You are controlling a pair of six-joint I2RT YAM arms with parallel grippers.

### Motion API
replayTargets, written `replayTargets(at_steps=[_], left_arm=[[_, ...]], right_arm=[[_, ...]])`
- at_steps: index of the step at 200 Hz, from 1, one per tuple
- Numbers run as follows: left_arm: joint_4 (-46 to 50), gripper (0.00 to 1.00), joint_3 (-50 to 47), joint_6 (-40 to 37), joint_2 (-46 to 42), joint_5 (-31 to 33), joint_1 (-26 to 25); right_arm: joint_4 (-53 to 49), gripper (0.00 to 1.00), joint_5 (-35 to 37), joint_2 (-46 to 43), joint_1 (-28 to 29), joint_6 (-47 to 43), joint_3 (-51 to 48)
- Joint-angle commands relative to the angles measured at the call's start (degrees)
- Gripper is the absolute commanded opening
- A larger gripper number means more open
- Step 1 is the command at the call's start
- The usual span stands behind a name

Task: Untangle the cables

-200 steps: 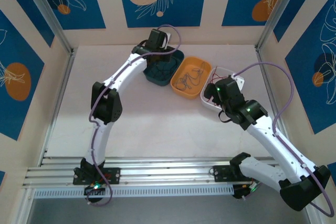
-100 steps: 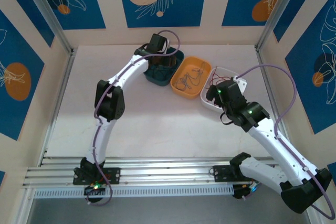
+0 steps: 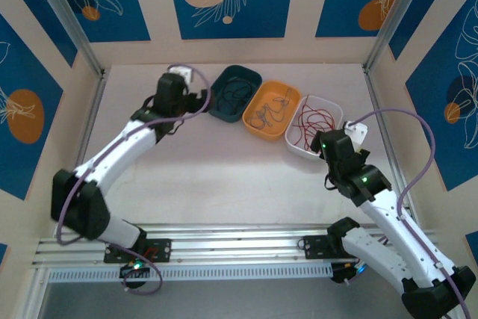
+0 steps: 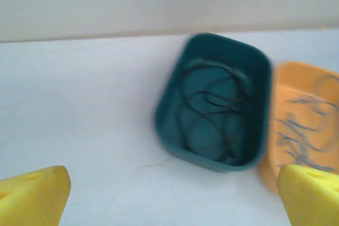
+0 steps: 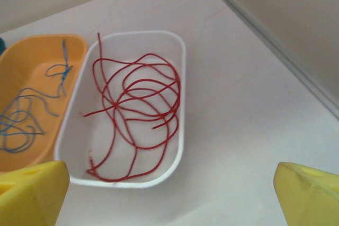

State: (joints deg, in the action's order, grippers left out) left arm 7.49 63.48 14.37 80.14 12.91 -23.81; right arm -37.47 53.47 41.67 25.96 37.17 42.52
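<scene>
Probably light and limp, the cables (image 5: 115, 104) suit pinching at a free end; left gripper (image 4: 170, 197) and right gripper (image 5: 169, 197) gape empty.

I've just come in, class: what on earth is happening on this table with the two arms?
Two robot arms are untangling cables, which now lie sorted by colour. The black cables are in the teal tray, the grey-blue cables in the orange tray, and the red cables in the white tray. The left claw hangs open beside the teal tray and the right claw hangs open by the white tray. Neither holds anything.
</scene>
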Motion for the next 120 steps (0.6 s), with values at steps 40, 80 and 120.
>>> replayTargets(at_steps=[40, 80, 120], left_arm=[[-20.0, 1.00, -29.8, -3.7, -14.9, 11.8, 8.7], [-35.5, 1.00, -40.2, -11.9, -15.1, 11.9, 11.7], [-50.8, 1.00, -46.6, -17.0, -9.7, 5.1, 14.7]], right_arm=[[13.7, 0.99, -2.2, -2.5, -7.7, -11.7, -10.4], [28.1, 0.99, -10.2, -3.4, -13.9, -18.9, -19.8], [51.2, 0.99, -20.0, -0.2, -19.2, -21.1, -28.4]])
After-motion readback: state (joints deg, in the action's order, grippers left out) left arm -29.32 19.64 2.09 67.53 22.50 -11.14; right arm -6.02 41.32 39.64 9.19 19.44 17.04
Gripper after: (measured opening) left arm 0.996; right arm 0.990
